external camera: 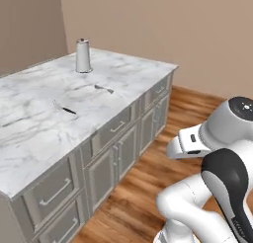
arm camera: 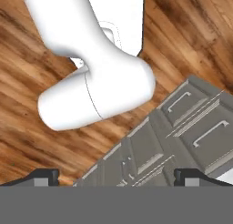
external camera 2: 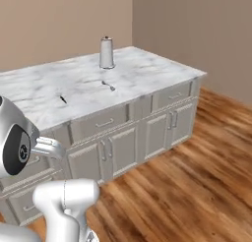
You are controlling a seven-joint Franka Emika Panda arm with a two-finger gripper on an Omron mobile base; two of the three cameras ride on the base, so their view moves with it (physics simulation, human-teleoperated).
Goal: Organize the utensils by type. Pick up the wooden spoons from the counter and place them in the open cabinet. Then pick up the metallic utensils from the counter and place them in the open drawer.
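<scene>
1. Marble counter (external camera: pixel 39 123) on grey cabinet fronts (external camera: pixel 118 153) juts into a bare, beige-walled kitchen with a wood plank floor (external camera 2: pixel 197 187).
2. Beside the counter, the robot's gripper (arm camera: pixel 116 176) hangs low over the floor and points down at the cabinet fronts, its fingertips (arm camera: pixel 45 175) spread wide and holding nothing.
3. Up on the counter, well above and apart from the gripper, lie a dark-handled utensil (external camera: pixel 64 108) and a small silver spoon (external camera: pixel 104 88), well apart from each other.
4. Behind them a tall metal canister (external camera: pixel 83 56) stands upright near the far edge.
5. Every drawer front in sight sits flush.
</scene>
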